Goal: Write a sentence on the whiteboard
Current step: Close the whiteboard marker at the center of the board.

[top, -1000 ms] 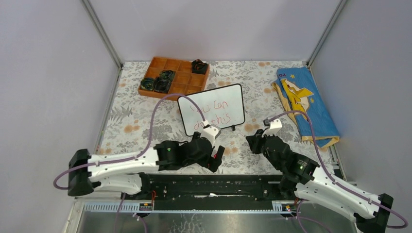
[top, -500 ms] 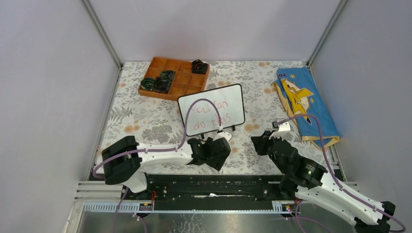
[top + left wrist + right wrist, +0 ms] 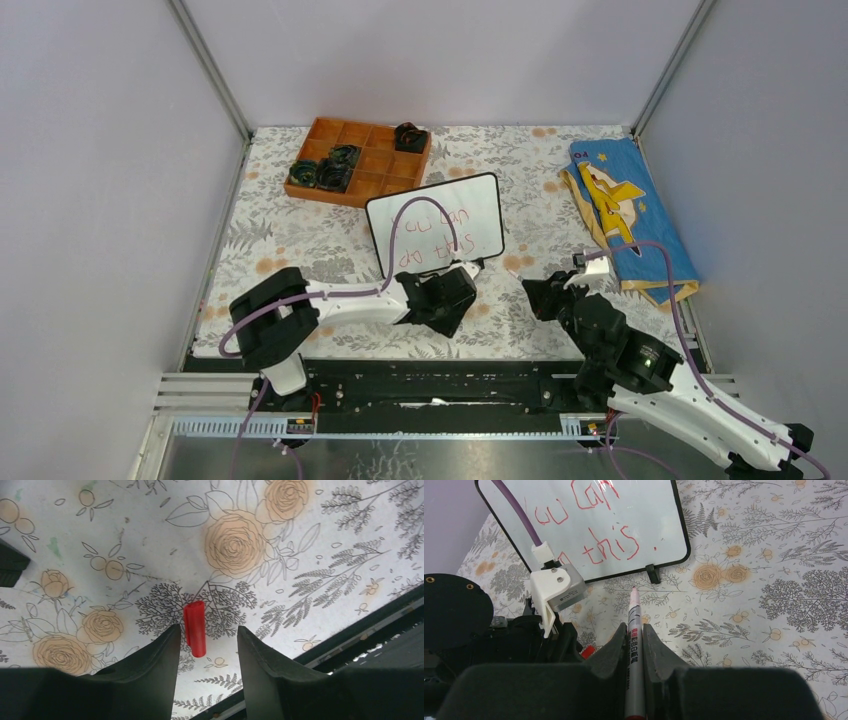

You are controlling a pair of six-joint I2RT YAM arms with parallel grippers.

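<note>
Red strokes of the sentence (image 3: 594,525) fill the whiteboard (image 3: 435,228) in two lines, reading roughly "you can do this" with a closing dot. We therefore judge the writing itself complete. The whiteboard stands propped on its small feet at mid-table on the floral cloth (image 3: 300,230), just in front of the orange tray (image 3: 378,163) and well apart from the blue cloth (image 3: 625,215) at the right.

We take the step in hand to be recovery of the red cap (image 3: 194,627). The cap lies flat on the floral cloth, between the fingers of the left gripper (image 3: 208,632). The jaws stand parted, with a gap showing on each side of the cap, so nothing is gripped. The next move calls for the jaws to clamp squarely on the cap without rolling it. The cap must then be lined up with the pen tip for refitting.

The right gripper (image 3: 635,630) is clenched on the marker (image 3: 633,607). The bare tip points forward toward the near foot of the whiteboard and stops short of it.

Pose, left arm: the forearm reaches rightward along the near table edge, with the wrist pitched down just in front of the whiteboard. Pose, right arm: folded low from its base, with the gripper levelled toward the board's lower right corner.
</note>
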